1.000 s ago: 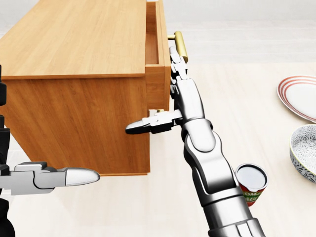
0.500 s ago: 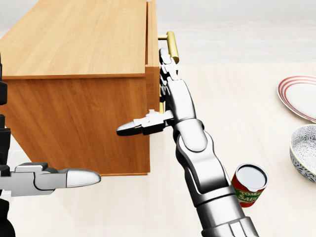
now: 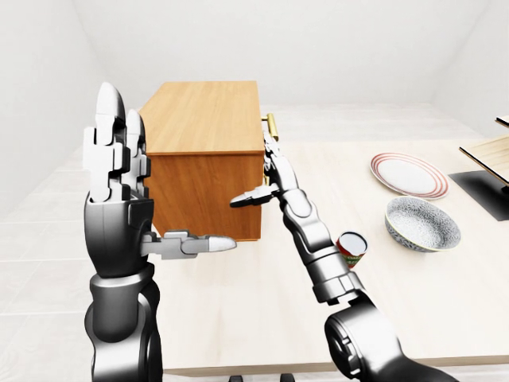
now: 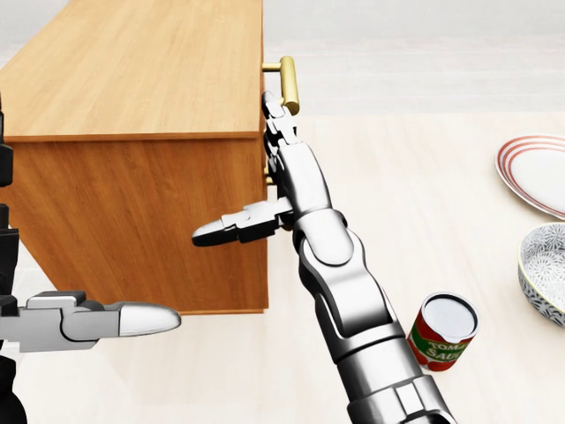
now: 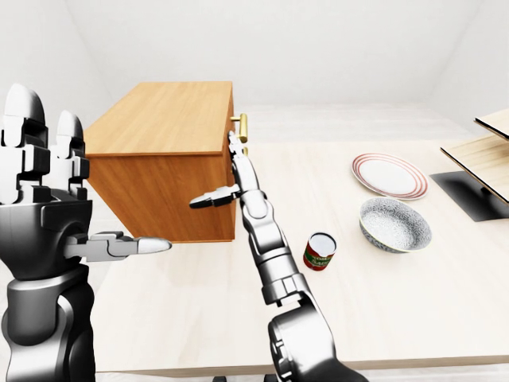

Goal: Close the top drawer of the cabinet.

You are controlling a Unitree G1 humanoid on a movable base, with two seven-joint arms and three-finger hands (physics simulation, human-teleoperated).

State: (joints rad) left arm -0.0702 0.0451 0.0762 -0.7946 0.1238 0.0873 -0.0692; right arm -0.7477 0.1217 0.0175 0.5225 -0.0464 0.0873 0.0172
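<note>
The wooden cabinet fills the upper left of the head view. Its top drawer sits pushed in, with no gap showing along the cabinet's right face. The drawer's brass handle sticks out at the top right corner. My right hand is open and lies flat against that face just below the handle, fingers pointing up and thumb stretched left across the cabinet side. My left hand is open too, raised upright at the left of the left-eye view, apart from the cabinet.
A red tomato-sauce can stands by my right forearm. To the right lie a patterned bowl and a red-rimmed plate. A wooden board and a black mat sit at the far right. The table edge runs along the bottom.
The drawer has slid left into the cabinet until its open gap vanished. My right hand moved left with it, flat on the drawer front. The left hand stayed still.
</note>
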